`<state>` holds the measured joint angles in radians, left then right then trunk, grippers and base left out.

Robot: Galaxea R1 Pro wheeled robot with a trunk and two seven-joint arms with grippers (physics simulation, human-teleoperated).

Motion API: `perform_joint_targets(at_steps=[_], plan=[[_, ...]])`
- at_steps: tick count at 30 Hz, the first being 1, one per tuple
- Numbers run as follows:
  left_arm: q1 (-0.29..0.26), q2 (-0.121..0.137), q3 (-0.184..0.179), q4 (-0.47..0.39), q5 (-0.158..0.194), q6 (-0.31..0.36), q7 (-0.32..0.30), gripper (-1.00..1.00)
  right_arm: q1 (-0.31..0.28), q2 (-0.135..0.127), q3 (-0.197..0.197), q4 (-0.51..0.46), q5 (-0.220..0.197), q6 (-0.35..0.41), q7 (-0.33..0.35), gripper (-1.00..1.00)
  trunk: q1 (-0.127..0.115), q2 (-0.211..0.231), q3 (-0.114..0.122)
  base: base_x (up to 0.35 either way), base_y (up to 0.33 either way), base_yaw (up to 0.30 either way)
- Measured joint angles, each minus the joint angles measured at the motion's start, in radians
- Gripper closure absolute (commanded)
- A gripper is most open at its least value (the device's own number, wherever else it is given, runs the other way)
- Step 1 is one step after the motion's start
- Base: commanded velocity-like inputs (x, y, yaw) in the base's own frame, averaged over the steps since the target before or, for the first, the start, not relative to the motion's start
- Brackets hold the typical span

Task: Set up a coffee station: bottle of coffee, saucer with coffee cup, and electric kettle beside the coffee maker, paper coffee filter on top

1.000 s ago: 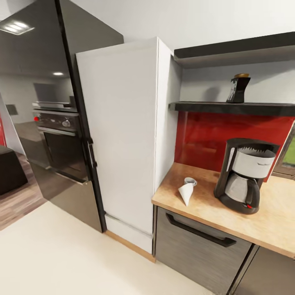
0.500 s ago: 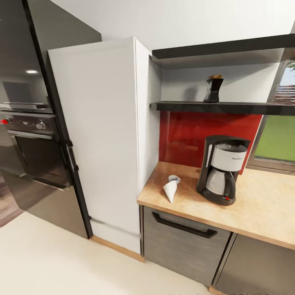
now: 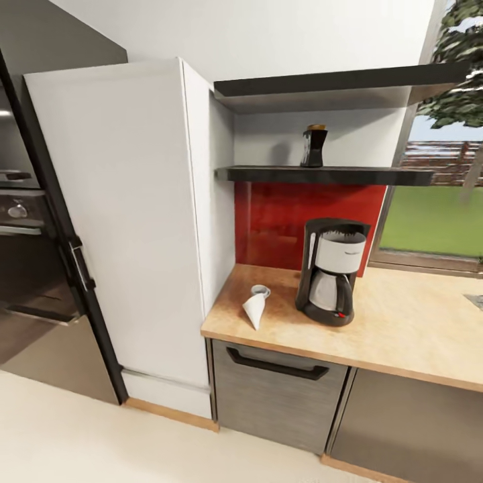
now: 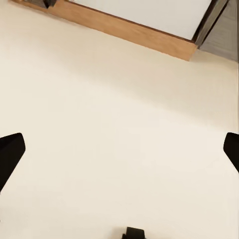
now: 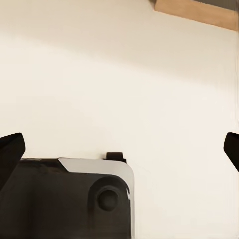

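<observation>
**Camera swings right along the kitchen wall**

Since the earlier pictures the whole head view has shifted: the camera has turned, so the oven has slid off toward the left edge and a window with grass outside has come in at the right. None of the things themselves has moved.

On the table [image 3: 402,335], a light wood-grain worktop over dark grey cabinet fronts, the coffee maker [image 3: 330,271] stands upright in front of a red backsplash [image 3: 282,221]. Just beside it, toward the tall white cabinet [image 3: 121,221], the paper coffee filter [image 3: 255,310] lies on its side, and the coffee cup [image 3: 260,291] sits touching or nearly touching its wide end. Above, the bottle of coffee [image 3: 313,145] stands on the kitchen shelf [image 3: 322,176], almost straight over the coffee maker.

Both arms hang low, well apart from the table. The left end effector [image 4: 119,154] points down at the cream floor [image 4: 109,124], its dark fingertips [image 4: 11,152] spread wide at the picture's two sides with nothing between them; a wooden plinth [image 4: 124,27] lies far ahead of it. The right end effector [image 5: 119,149] is likewise spread wide and empty, over the floor and part of the robot's own dark and grey base [image 5: 69,199].
</observation>
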<state>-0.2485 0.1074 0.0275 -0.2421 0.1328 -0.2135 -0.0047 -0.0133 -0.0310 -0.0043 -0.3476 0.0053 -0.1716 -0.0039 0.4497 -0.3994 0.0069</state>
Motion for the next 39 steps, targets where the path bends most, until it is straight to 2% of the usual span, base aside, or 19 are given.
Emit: perform_joint_targets(at_steps=[9,31,39], plan=[[0.0,0.005,-0.002,0.002,-0.013,0.0,0.001,-1.0,0.0,-0.001,-0.002,0.003,-0.001,0.002,0.0,-1.0,0.0,0.0,0.0,0.0,0.0,-0.258],[0.0,0.008,-0.007,0.004,-0.015,0.002,0.013,-1.0,0.0,-0.001,-0.003,-0.001,-0.003,0.002,0.0,-1.0,0.0,0.0,-0.004,0.0,0.0,-0.254],[0.0,0.004,-0.011,0.013,-0.015,0.002,0.011,-1.0,0.0,-0.001,-0.001,-0.001,0.001,0.002,0.002,-1.0,0.0,0.0,-0.007,0.0,0.0,-0.061]])
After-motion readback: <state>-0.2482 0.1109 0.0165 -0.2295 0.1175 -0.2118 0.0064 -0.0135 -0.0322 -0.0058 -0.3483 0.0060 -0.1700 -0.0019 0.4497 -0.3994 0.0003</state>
